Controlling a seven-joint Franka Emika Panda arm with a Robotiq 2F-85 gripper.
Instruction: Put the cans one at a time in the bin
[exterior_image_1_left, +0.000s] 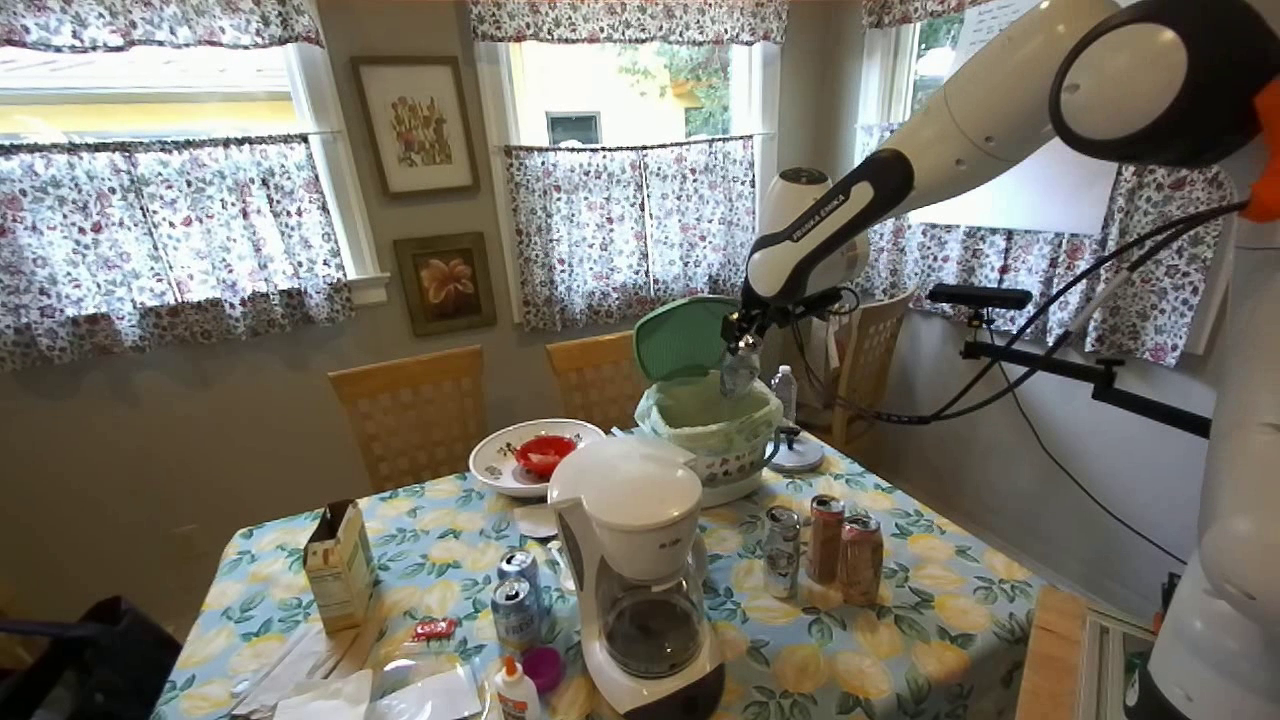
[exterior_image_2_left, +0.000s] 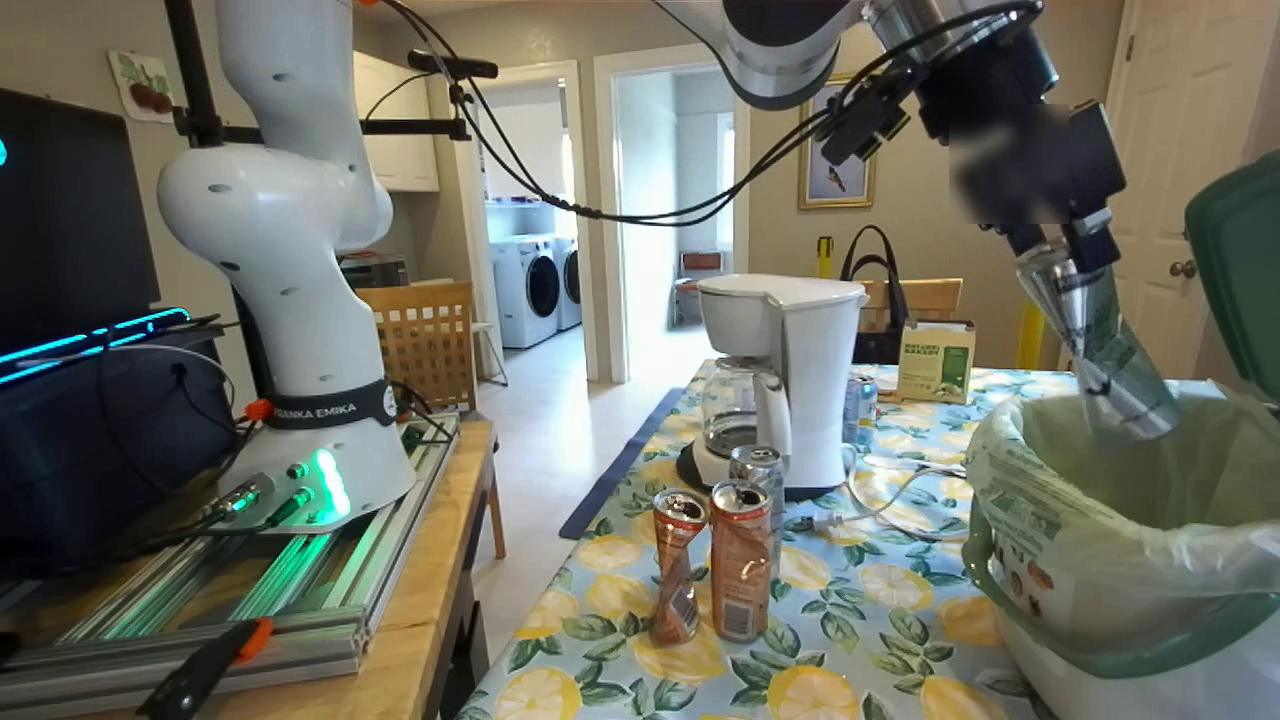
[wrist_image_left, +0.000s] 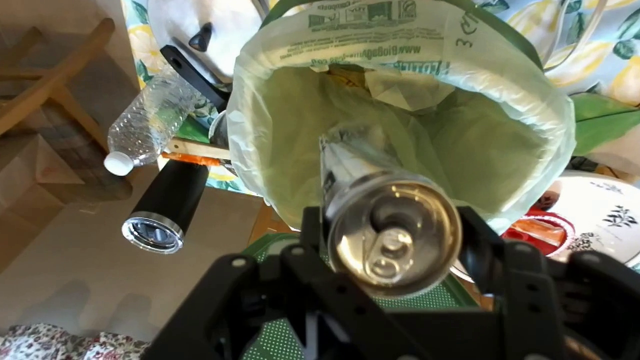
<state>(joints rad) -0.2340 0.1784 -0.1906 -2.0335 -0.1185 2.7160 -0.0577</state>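
My gripper (wrist_image_left: 390, 220) is opening around a silvery can (wrist_image_left: 395, 235), with a finger on each side of its top end. The can also shows in both exterior views (exterior_image_1_left: 740, 368) (exterior_image_2_left: 1105, 345), tilted, its lower end over the open mouth of the bin (exterior_image_2_left: 1130, 650). The bin has a pale-green liner over its rim (wrist_image_left: 545, 120), and its green lid (exterior_image_1_left: 680, 335) stands open. On the table, a silvery can (exterior_image_1_left: 782, 550) and two orange-brown cans (exterior_image_2_left: 678, 565) (exterior_image_2_left: 740, 560) stand upright together. Two bluish-silver cans (exterior_image_1_left: 515, 612) (exterior_image_1_left: 520, 566) stand beyond the coffee maker.
The white coffee maker (exterior_image_1_left: 640, 490) stands mid-table. A plate (exterior_image_1_left: 492, 462) with a red bowl (exterior_image_1_left: 545, 455) is beside the bin. A clear bottle (wrist_image_left: 150, 115), a black tumbler (wrist_image_left: 170, 200) and a pan lid (exterior_image_1_left: 798, 452) sit close behind it. A tan carton (exterior_image_1_left: 338, 570) is farther off.
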